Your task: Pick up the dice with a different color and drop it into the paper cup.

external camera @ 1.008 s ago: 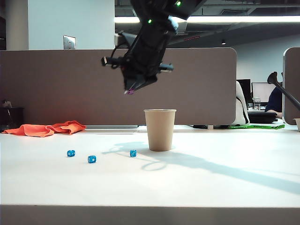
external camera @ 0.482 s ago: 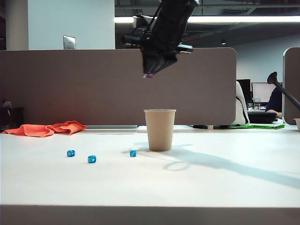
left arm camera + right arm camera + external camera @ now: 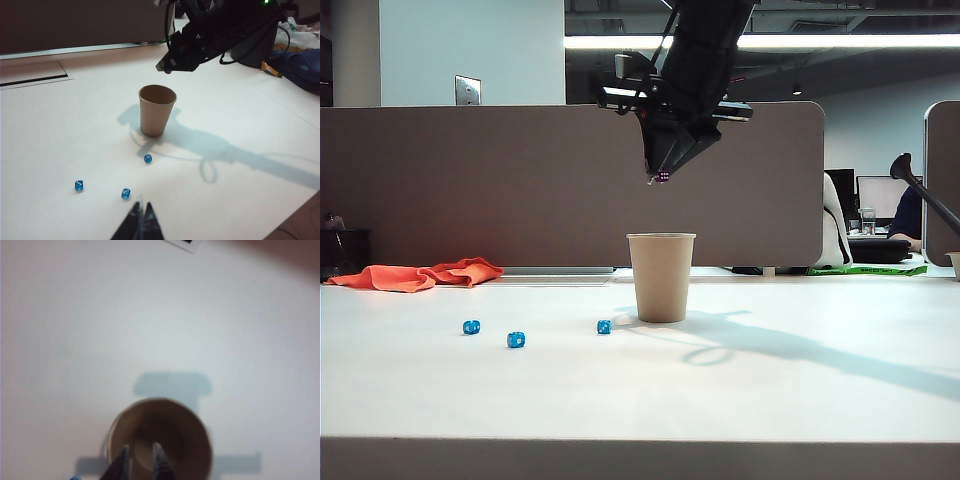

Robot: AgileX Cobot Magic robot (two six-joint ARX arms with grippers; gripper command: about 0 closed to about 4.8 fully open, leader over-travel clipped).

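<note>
The pick was done: the right gripper (image 3: 663, 176) hung high above the paper cup (image 3: 661, 277), its jaws pinched nearly together on the dice with a different color (image 3: 663, 177), a dark purple speck at the fingertips. In the right wrist view the fingertips (image 3: 159, 458) stood over the cup's open mouth (image 3: 160, 435), so the carry looked all but finished. Only the release remained; the cup appeared empty. Three blue dice (image 3: 516, 340) lay on the table (image 3: 800, 400) beside the cup. The left gripper (image 3: 140, 224) idled well away from the cup, its jaws together and empty.
</note>
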